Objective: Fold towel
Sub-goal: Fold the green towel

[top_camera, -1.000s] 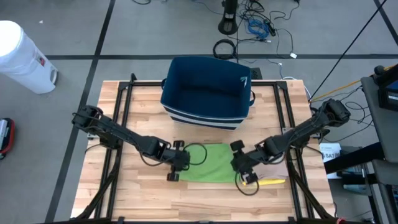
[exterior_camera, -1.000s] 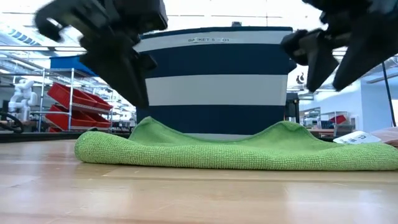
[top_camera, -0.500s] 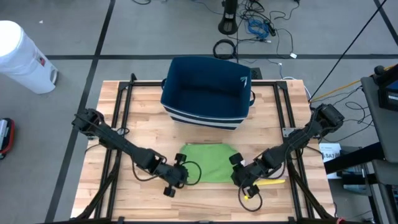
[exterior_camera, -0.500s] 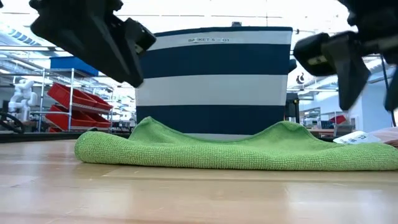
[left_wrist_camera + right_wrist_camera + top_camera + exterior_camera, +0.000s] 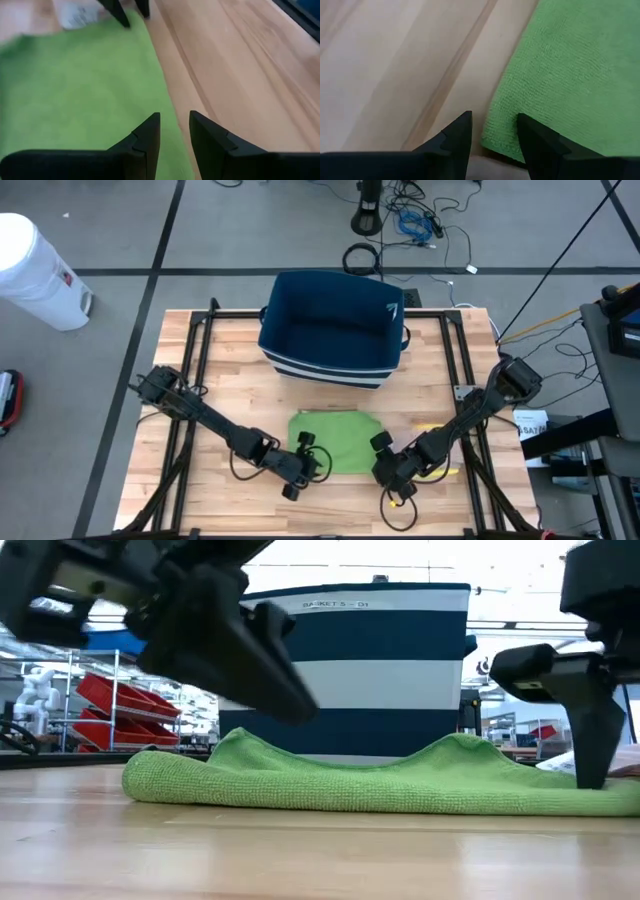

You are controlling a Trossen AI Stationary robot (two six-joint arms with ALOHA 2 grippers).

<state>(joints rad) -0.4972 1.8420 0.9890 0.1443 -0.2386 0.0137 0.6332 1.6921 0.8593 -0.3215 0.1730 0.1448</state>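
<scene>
Overhead camera straight down on the whole desk (image 5: 200, 490), low camera level at desk height, wrist cameras close over the green towel (image 5: 335, 442), common to all.

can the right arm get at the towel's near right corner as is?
Probably yes. The right gripper sits open across the green towel edge, with one finger over the towel.

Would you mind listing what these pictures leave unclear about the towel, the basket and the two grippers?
- Green towel: its near corners in the high view are covered by the left gripper and right gripper; how many layers it has cannot be told.
- Blue basket: its inside is hidden by its own wall in the low view.
- Yellow object: mostly hidden under the right arm in the high view; unidentifiable.
- Fingertip contact with the towel: not clear from either wrist view.
</scene>
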